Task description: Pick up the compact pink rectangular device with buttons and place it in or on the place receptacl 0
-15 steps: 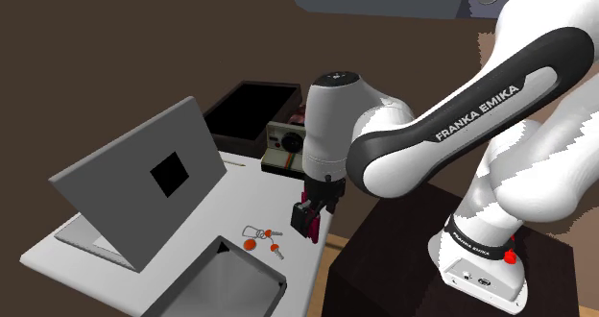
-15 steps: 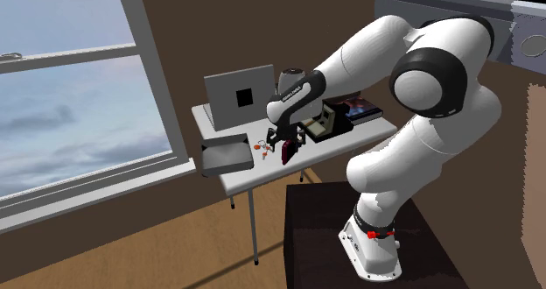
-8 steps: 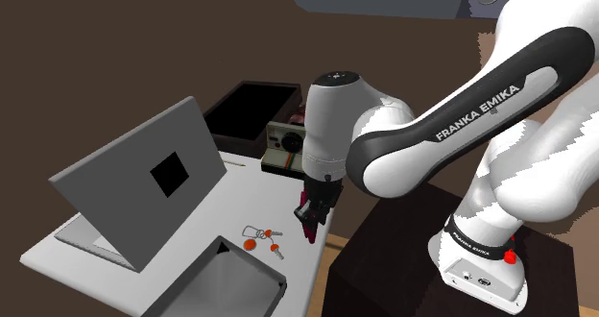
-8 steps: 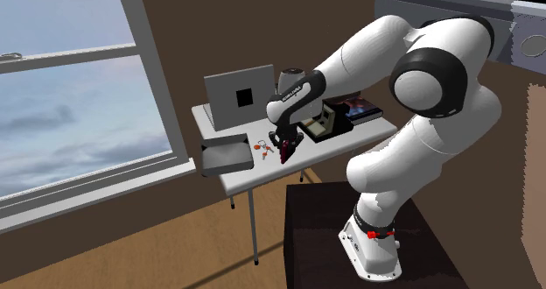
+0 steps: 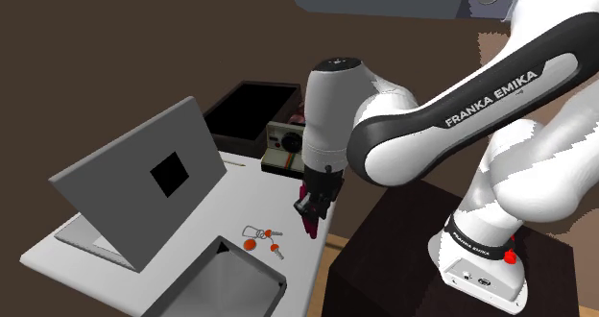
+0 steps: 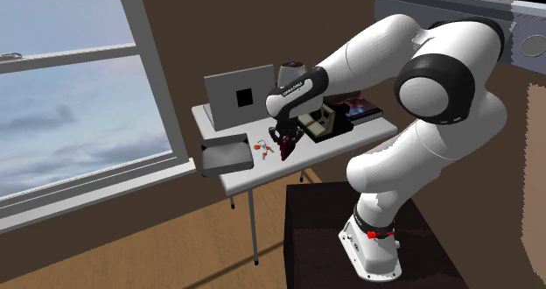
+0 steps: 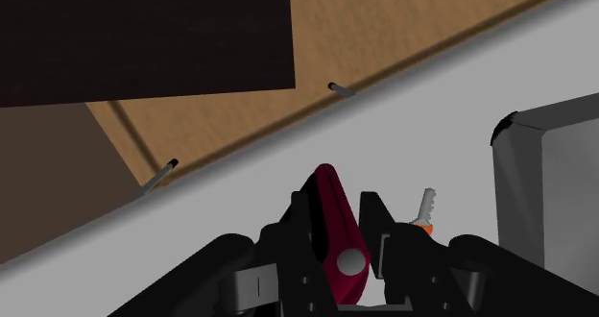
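Note:
My black gripper (image 5: 311,212) is shut on the dark pink rectangular device (image 5: 312,225), holding it on edge just above the grey table (image 5: 192,224) near its front edge. From the second exterior view the gripper (image 6: 285,142) and device (image 6: 284,149) hang right of the grey open tray (image 6: 225,155). In the wrist view the device (image 7: 333,219), with a round grey button, stands clasped between the two fingers (image 7: 299,215). The tray (image 5: 228,284) lies at the table's near corner, its rim (image 7: 518,133) close beside the gripper (image 7: 336,209).
Orange-tagged keys (image 5: 261,237) lie between gripper and tray. An open grey laptop (image 5: 144,181) takes the shoulder view's left. An instant camera (image 5: 284,144) and a dark box (image 5: 248,109) stand behind the gripper. Wooden floor (image 7: 403,36) lies past the table edge.
The fingers, open around the device a second ago, have closed on it. The hand has since risen slightly and the arm's elbow has swung upward.

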`<state>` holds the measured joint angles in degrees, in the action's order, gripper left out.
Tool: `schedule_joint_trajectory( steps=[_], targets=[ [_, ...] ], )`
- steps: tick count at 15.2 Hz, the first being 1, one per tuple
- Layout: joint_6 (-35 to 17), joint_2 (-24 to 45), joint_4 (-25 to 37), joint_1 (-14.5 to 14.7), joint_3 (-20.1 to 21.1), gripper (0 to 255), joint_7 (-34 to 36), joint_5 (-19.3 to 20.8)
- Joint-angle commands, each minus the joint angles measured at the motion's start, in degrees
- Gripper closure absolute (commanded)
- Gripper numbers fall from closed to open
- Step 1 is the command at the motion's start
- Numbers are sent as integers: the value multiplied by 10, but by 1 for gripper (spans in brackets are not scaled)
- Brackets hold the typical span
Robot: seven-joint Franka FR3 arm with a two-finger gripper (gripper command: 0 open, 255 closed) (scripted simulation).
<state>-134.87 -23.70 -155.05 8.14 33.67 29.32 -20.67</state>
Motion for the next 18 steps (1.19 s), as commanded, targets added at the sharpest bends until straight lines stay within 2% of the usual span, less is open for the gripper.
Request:
schedule_joint_trajectory(
  steps=[1, 18],
  targets=[
    [20, -15, 5, 3, -6, 255, -2, -1],
    [178, -96, 83, 7, -49, 255, -2, 14]
  ],
)
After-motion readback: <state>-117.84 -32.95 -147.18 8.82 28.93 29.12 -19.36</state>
